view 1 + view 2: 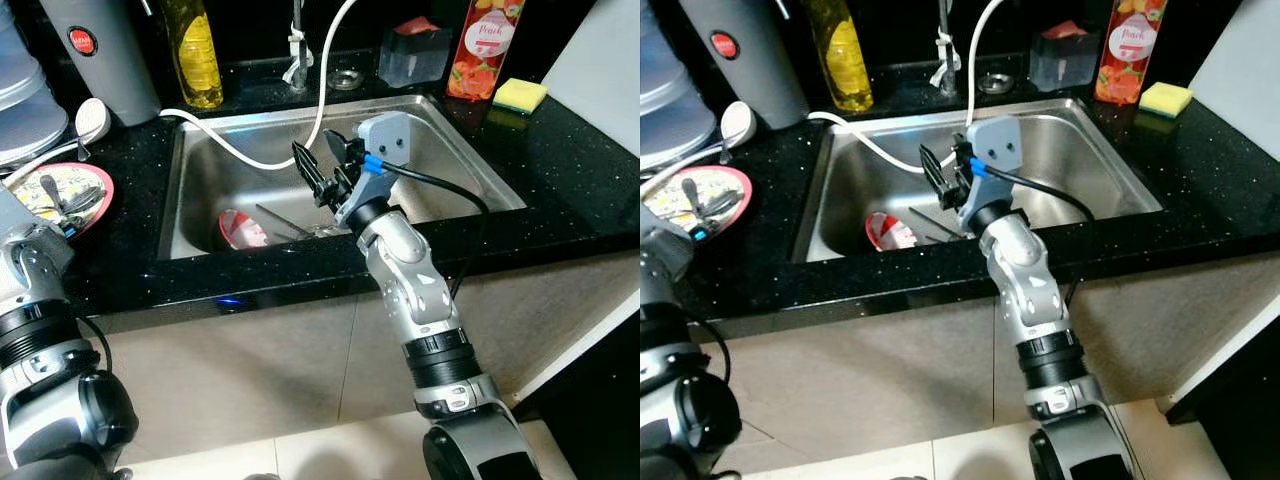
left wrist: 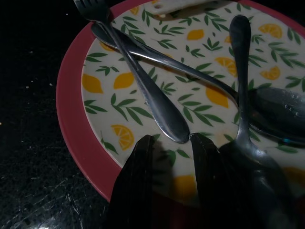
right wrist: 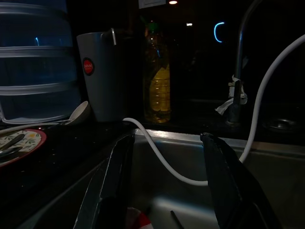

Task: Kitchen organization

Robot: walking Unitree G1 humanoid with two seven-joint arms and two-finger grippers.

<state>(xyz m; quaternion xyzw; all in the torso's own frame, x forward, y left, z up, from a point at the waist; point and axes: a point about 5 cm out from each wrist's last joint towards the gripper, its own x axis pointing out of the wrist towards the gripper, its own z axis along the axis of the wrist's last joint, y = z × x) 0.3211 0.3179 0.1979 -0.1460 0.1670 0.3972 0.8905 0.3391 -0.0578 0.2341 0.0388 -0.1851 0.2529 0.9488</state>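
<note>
While cutlery is lying on the lemon plate (image 1: 60, 195) on the counter (image 1: 560, 180), the right gripper (image 1: 322, 170) is hovering released over the sink (image 1: 190, 215), its red bowl (image 1: 240, 230) still waiting; left gripper (image 2: 171, 157) is hanging released over the plate.

Both head cameras look forward and steeply down from above the black speckled stone counter (image 1: 560, 170), sharing the stainless steel sink basin (image 1: 1080, 160) at about 12 o'clock and the red-rimmed lemon-patterned plate (image 1: 97, 200) at about 9 o'clock. The left wrist camera sits very near that plate, facing down. The right wrist camera looks low across the basin toward the grey cylindrical canister (image 3: 102, 76) and yellow plastic bottle (image 3: 157, 86).
</note>
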